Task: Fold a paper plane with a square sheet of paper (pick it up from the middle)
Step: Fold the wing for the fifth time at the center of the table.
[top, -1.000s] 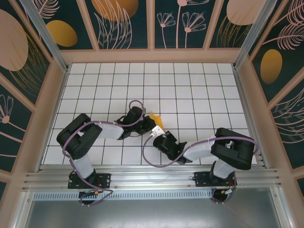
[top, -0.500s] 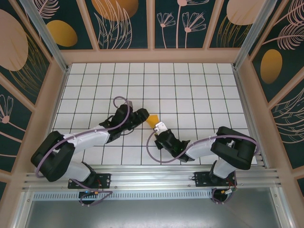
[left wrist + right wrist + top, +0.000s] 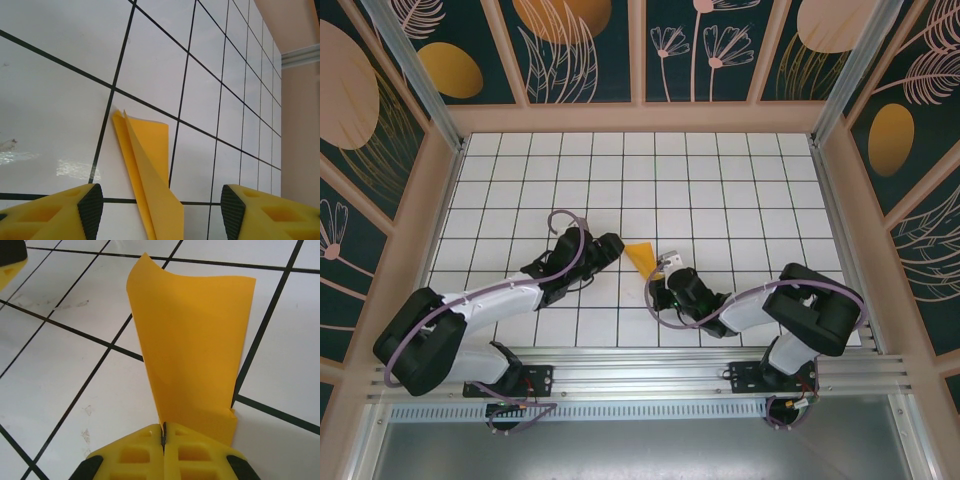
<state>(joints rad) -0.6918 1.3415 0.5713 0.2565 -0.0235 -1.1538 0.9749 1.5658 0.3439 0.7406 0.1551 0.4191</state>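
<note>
The square sheet of paper is folded into a narrow, pointed orange-yellow paper plane (image 3: 641,254) with a centre crease, on the white grid table just right of centre. My right gripper (image 3: 663,270) is shut on its narrow end; in the right wrist view the paper plane (image 3: 195,340) fans out ahead of the closed right gripper (image 3: 163,432). My left gripper (image 3: 612,246) is open just left of the paper. In the left wrist view the paper plane (image 3: 150,165) lies between the spread pads of the left gripper (image 3: 162,212), touching neither.
The white grid table (image 3: 720,180) is ringed by patterned dark walls with wooden frames (image 3: 640,118). An aluminium rail (image 3: 640,365) runs along the near edge by the arm bases. Open tiles stretch behind and to both sides of the paper.
My left gripper opened, let go of the paper and drew back to the left. The right gripper stayed shut on the paper and kept to nearly the same spot.
</note>
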